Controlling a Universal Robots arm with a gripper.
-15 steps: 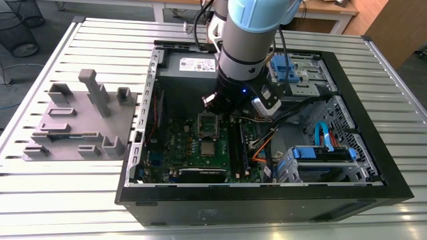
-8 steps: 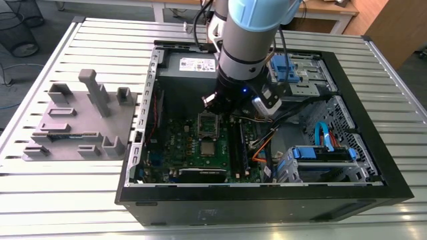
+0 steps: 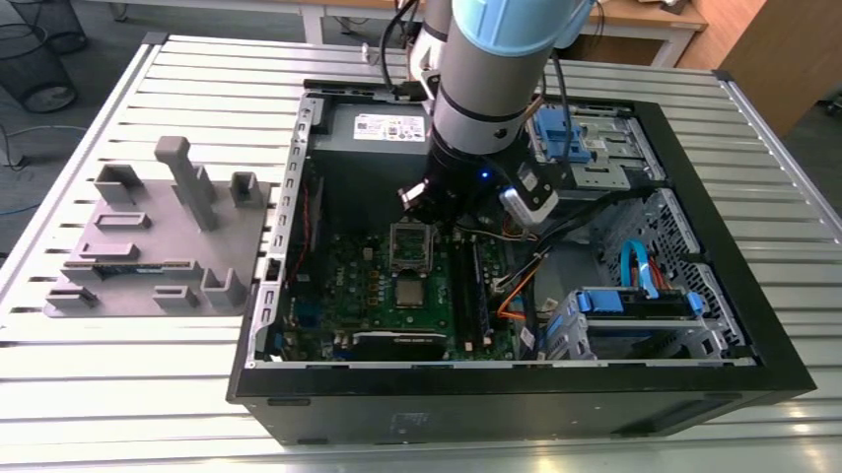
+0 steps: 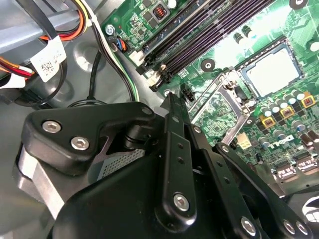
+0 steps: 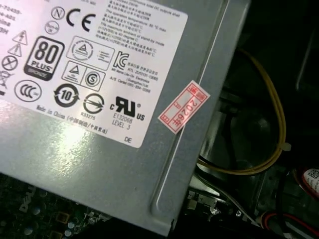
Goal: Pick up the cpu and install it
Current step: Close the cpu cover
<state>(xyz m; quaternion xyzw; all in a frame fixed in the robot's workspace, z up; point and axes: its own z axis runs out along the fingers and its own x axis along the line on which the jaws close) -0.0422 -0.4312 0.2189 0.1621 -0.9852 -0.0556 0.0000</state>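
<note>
Installation looking nearly finished: cpu (image 4: 271,74) lying in its socket, hand (image 3: 445,212) hanging low over the motherboard (image 4: 224,124).
The cpu is sitting inside the socket frame with its silvery top facing up, so the placing appears to be done. The metal retaining plate (image 3: 410,243) is standing open just beside it, so by my judgement the clamping down is what is left. The hand is closed. The computer case (image 3: 526,394) is lying open on the slatted table (image 3: 132,394), holding the motherboard, a grey power supply (image 5: 99,164) and blue-tabbed drive bays (image 3: 632,305). A grey fixture tray (image 3: 79,246) is sitting on the table to the exterior view's left of the case, carrying a green memory stick (image 3: 125,266) in one slot.
</note>
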